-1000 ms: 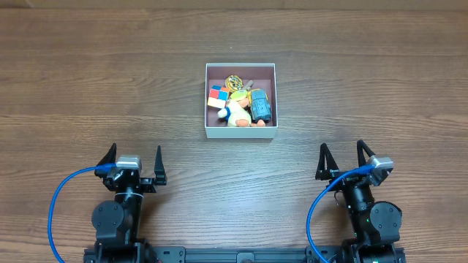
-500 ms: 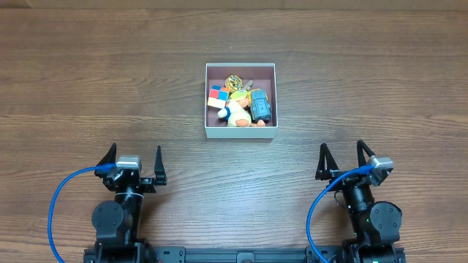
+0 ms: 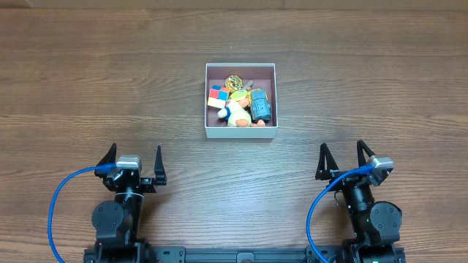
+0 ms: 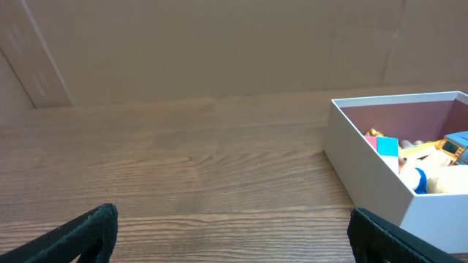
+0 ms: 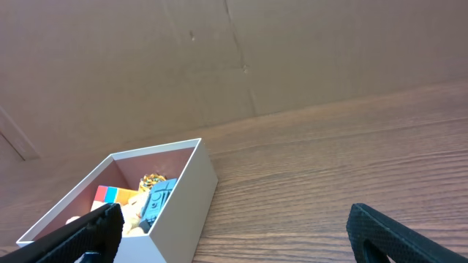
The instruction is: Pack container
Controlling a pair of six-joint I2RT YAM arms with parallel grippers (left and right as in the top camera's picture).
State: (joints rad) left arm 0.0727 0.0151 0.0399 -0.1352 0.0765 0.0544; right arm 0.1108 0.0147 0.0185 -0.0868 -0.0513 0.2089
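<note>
Both grippers are idle: left gripper (image 3: 134, 152) and right gripper (image 3: 341, 148) sit at the near edge of the table (image 3: 88, 73), well apart, jaws spread wide with nothing in them, fingers pointing toward the far side. Container (image 3: 241, 132) sits flat on the table further out, roughly midway between the two arms and well clear of both. It has white walls and a mauve-pink floor. Inside: multicoloured cube (image 3: 218, 96) on the left, blue toy (image 3: 260, 107) on the right, white-and-yellow figure (image 3: 235, 111) between them near the front wall, small round yellowish piece (image 3: 233, 81) toward the back; can't tell how they overlap. Left wrist view: container (image 4: 373, 175) off to the right, black fingertips (image 4: 88, 230) in the bottom corners, bare wood between. Right wrist view: container (image 5: 186, 212) lower left, seen corner-on, fingertips (image 5: 387, 232) likewise low in frame. Blue cable (image 3: 51, 215) loops from each wrist. Cardboard backdrop (image 4: 219, 44) stands behind the table.
</note>
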